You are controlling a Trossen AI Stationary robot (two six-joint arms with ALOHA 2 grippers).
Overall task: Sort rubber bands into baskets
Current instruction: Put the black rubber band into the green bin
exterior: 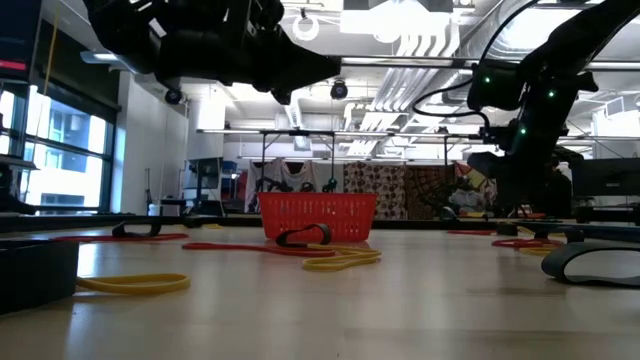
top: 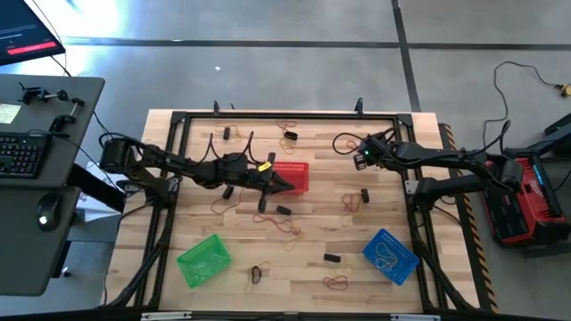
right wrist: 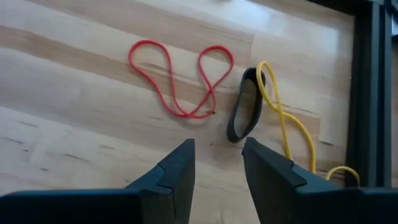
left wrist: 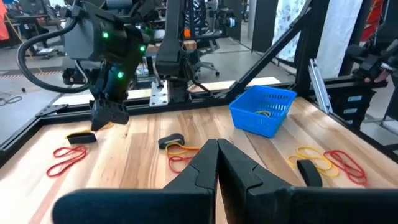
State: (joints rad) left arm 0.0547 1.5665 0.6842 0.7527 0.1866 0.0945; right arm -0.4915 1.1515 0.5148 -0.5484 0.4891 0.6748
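— So, from above, where is everything?

— Three baskets sit on the wooden tabletop (top: 384, 209): the red basket (top: 293, 176) near the middle, the green basket (top: 204, 259) toward the front left, the blue basket (top: 390, 255) toward the front right. Rubber bands (top: 284, 224) lie scattered across the boards. The left gripper (top: 284, 184) hangs right at the red basket's left edge; the right gripper (top: 359, 157) is over the far right part, near a reddish band (top: 344, 142).

— And at table height?

— The red basket (exterior: 318, 216) stands mid-table with a black band (exterior: 303, 236) and a yellow band (exterior: 340, 260) lying just in front of it. Another yellow band (exterior: 132, 284) lies closer at the left.

— The left wrist camera?

— Its jaws are pressed fully together with nothing between them. Beyond lie the blue basket (left wrist: 262, 109), holding a yellow band, and red and yellow bands on the boards; the other arm stands farther off.

— The right wrist?

— Those jaws stand partly apart, empty, above a red band (right wrist: 180, 78), with a black band (right wrist: 246, 113) and a yellow band (right wrist: 287, 121) overlapping just beside it.
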